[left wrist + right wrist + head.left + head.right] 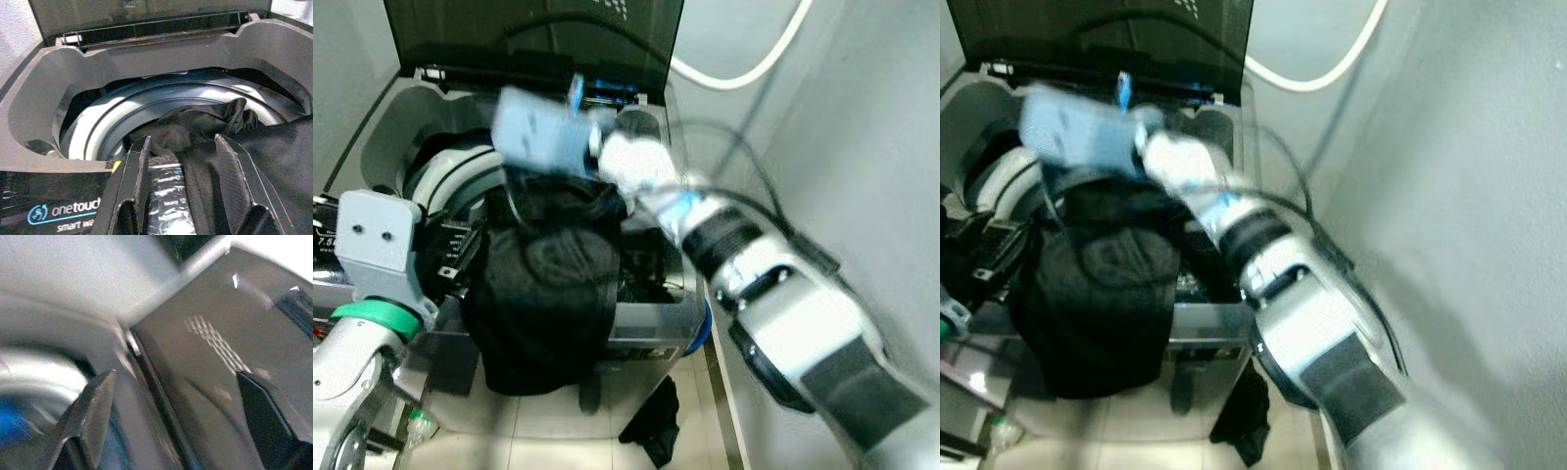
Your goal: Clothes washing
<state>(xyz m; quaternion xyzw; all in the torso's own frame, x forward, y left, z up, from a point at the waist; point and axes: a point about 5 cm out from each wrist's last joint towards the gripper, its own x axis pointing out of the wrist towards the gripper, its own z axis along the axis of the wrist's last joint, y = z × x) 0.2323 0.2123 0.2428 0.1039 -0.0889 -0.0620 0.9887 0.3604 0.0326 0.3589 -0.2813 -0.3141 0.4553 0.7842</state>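
A top-loading washing machine [646, 323] stands with its lid [538, 29] up. A black garment [543, 294] hangs over the machine's front rim and down its front, with its upper part inside the drum [122, 117]. My left gripper [183, 142] rests at the front rim beside the control panel, open, with folds of the black garment lying between its fingers [139, 166]. My right arm [705, 225], blurred, reaches over the drum from the right. Its gripper [178, 401] is open with nothing between the fingers, and faces the lid hinge.
A second dark cloth [656, 421] lies on the tiled floor at the machine's front right corner. A white hose [744, 73] loops on the wall behind. A grey wall [881, 147] stands close on the right.
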